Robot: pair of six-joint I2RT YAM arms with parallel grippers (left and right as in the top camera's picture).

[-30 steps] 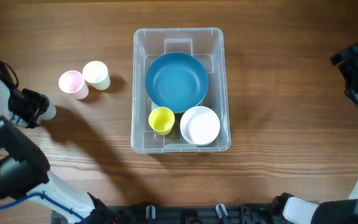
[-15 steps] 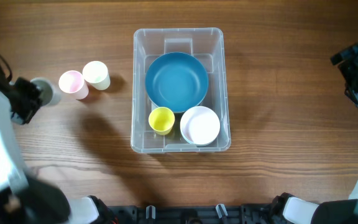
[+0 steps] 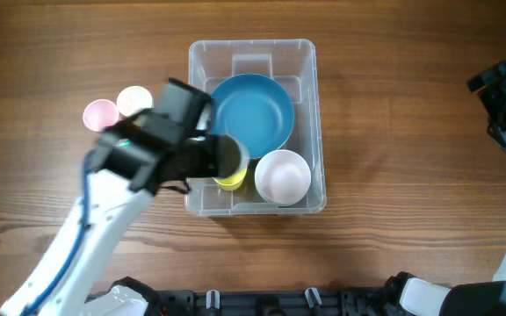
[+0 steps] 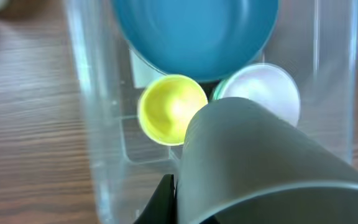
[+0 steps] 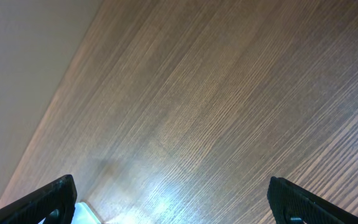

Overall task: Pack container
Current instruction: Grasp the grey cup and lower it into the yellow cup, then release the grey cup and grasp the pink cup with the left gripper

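Left gripper (image 3: 211, 158) clamped on grey cup (image 3: 228, 156), hovering over the container (image 3: 319, 123), near-left part, above yellow cup (image 4: 169, 109). Right gripper (image 5: 179, 199) spread wide, empty, well right of container. Inside: blue bowl (image 3: 257, 110), white bowl (image 3: 282, 175). Pink cup (image 3: 100, 114) and cream cup (image 3: 133, 99) sit left of it, unpacked. Judged over halfway. Container mid-table, mouth up, long axis near-to-far.

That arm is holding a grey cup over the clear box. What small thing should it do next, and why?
Probably ease the grey cup straight down toward the yellow cup and nest it there. The left pincer grips it above the container, whose floor the blue bowl, white bowl and yellow cup mostly fill, so stacking looks like the roomiest option.
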